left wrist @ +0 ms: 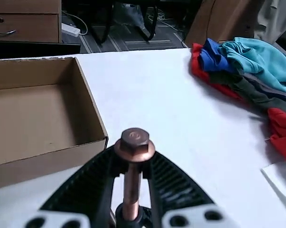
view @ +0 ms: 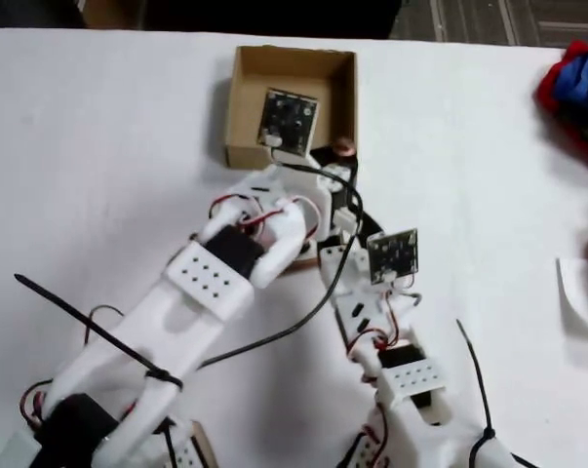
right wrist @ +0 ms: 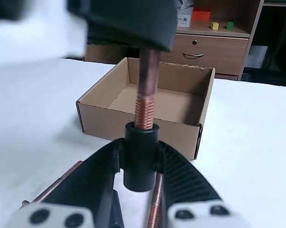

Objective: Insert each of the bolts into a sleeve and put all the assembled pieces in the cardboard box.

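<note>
My left gripper [left wrist: 133, 161] is shut on a copper bolt [left wrist: 133, 145] just under its hex head, with the shaft pointing down. The bolt's threaded end [right wrist: 144, 111] sits in the mouth of a black sleeve [right wrist: 140, 166], and my right gripper [right wrist: 140, 153] is shut on that sleeve. In the high view the bolt head [view: 344, 148] shows beside the cardboard box [view: 245, 107], with the left gripper [view: 337, 171] on it and the right gripper [view: 342, 234] nearer me. The box [right wrist: 133, 121] looks empty. Two loose bolts [right wrist: 50, 190] lie on the table under the right gripper.
A heap of coloured cloth [view: 576, 83] lies at the table's far right, also seen as the cloth pile [left wrist: 247, 71]. A white sheet [view: 581, 297] curls at the right edge. Wooden drawers [right wrist: 204, 47] stand beyond the table.
</note>
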Available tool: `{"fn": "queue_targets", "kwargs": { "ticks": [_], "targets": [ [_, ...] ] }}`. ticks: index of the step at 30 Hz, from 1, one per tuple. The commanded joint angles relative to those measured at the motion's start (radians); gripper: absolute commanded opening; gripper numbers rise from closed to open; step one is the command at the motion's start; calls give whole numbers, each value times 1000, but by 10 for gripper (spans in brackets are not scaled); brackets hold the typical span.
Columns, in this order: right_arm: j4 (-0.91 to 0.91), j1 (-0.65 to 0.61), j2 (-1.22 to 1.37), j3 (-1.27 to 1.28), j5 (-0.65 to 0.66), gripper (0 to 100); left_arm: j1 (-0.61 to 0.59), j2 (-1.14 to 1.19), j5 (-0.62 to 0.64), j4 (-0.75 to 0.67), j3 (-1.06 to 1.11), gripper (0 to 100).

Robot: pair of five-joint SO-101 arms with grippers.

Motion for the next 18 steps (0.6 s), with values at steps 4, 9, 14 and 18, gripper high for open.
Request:
{"fn": "queue_targets", "kwargs": {
  "ticks": [4,9,14,18],
  "targets": [
    [-25,7,-4,-51,9,21,-11,-2,6,-8,58,25],
    [-25,7,-4,-51,9,21,-52,51,8,-8,41,25],
    [-25,7,-4,-46,9,21,-44,58,3,0,15,41],
    [-24,7,-4,-46,9,21,-44,49,-75,2,-10,149]
  ]
}}
